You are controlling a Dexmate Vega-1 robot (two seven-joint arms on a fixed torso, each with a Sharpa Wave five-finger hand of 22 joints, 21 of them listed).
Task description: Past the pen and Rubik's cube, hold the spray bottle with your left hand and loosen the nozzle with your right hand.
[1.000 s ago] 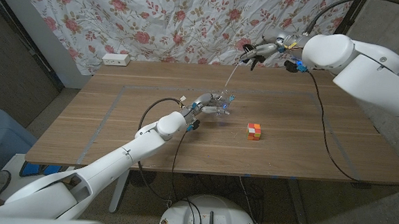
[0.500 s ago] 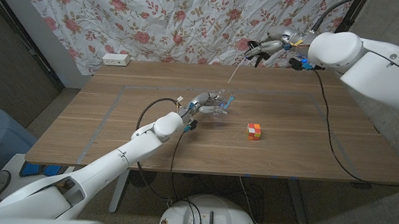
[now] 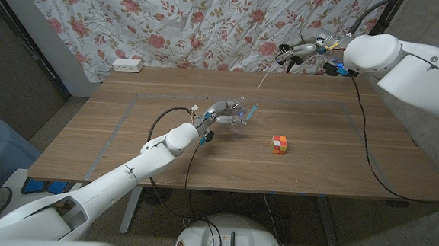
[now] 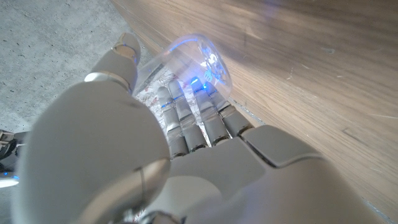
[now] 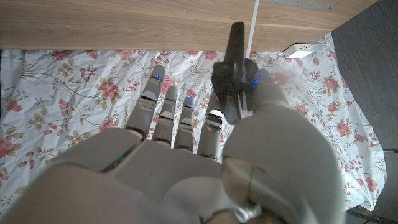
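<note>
Wooden and broad, the brown plank desk (image 3: pixel 128 125) carries everything, with a taped rectangle marked on its top and a rose-printed cloth (image 3: pixel 172 21) hung behind it. A white power strip (image 3: pixel 127 65) lies at the far left edge against that cloth.

Next in size, the clear plastic spray bottle (image 3: pixel 239 115) is held upright near the middle of the desk, wrapped by the left hand (image 3: pixel 224 114). In the left wrist view the fingers (image 4: pixel 186 121) curl round the transparent body (image 4: pixel 199 62), which glows blue from the hand's own lights. That firm wrap looks meant to keep the bottle from turning while its top is worked.

Well apart and high over the far right of the desk, the right hand (image 3: pixel 299 51) pinches the dark grey nozzle (image 5: pixel 231 74) between thumb and fingers, and a thin pale dip tube (image 3: pixel 264 78) hangs down from it toward the desk. So the nozzle appears fully off the bottle, lifted clear so the tube comes free; the loosening looks done.

Smallest, the orange, red and white Rubik's cube (image 3: pixel 280 144) sits untouched just right of the bottle, nearer the robot. I cannot make out a pen.
</note>
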